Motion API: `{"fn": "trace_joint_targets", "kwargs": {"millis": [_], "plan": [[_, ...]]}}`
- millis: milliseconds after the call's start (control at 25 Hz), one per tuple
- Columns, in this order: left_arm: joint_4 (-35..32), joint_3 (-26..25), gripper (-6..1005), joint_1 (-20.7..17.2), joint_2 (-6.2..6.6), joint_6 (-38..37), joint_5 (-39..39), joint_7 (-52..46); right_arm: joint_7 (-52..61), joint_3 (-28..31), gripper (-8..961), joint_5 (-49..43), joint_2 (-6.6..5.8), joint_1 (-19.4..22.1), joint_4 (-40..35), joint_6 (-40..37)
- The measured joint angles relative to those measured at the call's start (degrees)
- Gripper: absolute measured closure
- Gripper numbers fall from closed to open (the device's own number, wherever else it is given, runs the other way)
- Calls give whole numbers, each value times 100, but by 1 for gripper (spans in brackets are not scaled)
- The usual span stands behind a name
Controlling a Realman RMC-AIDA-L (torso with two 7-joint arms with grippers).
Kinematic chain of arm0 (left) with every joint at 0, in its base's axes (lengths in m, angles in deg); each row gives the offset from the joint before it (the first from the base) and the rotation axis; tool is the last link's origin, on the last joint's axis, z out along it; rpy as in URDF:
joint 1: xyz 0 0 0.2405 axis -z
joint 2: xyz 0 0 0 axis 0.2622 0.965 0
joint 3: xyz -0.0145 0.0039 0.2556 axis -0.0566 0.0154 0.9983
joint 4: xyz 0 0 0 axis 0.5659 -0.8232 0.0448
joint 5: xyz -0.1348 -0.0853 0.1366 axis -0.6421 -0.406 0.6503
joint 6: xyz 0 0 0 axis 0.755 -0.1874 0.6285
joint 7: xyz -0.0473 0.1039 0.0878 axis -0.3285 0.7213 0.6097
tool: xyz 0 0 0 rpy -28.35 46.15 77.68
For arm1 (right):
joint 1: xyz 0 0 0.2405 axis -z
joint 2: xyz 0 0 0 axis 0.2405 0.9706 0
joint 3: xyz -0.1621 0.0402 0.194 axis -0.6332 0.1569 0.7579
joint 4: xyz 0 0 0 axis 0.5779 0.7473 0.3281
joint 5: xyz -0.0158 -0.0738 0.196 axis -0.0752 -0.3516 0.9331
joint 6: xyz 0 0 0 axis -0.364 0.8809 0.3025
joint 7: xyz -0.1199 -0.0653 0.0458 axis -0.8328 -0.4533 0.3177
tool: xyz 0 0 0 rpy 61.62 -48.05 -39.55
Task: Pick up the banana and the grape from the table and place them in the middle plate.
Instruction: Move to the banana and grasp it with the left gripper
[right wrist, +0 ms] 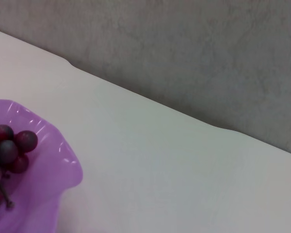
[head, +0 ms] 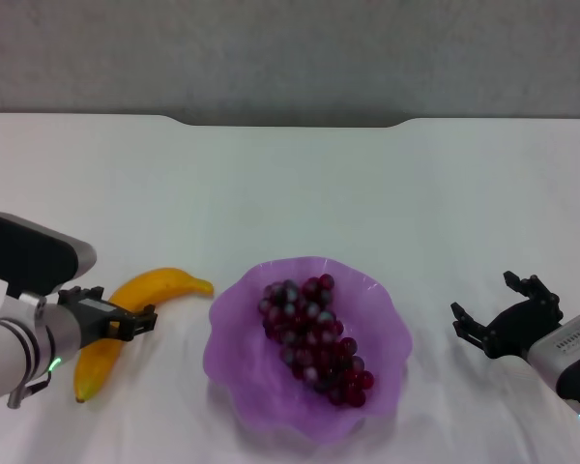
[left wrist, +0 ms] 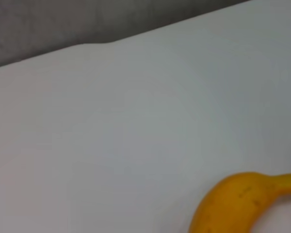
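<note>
Here, left claw (head: 135, 323) over banana (head: 159, 287) middle.

Grey textured wall (head: 290, 53) behind the far edge

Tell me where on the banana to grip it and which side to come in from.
Grip the banana around its middle, the thickest part of the curve, with the fingers across its width. It lies flat on the table left of the middle plate, so coming from above probably suits best. The left gripper is already over that midsection.
</note>
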Motion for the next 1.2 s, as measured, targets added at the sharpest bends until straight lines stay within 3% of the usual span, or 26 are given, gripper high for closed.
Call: {"fn": "trace_joint_targets", "kwargs": {"millis": [440, 680, 1080, 1200], "plan": [[-204, -3, 183, 40, -26, -116, -18, -45, 0, 0, 61, 16, 0, 4, 0, 1], [-272, -23, 248, 61, -17, -161, -186, -49, -1, 0, 61, 8, 0, 5, 0, 1], [-283, -39, 468, 33, -18, -295, -249, -50, -2, 0, 61, -1, 0, 5, 0, 1], [-315, -55, 483, 29, -18, -316, -248, -51, -3, 0, 61, 6, 0, 5, 0, 1]]}}
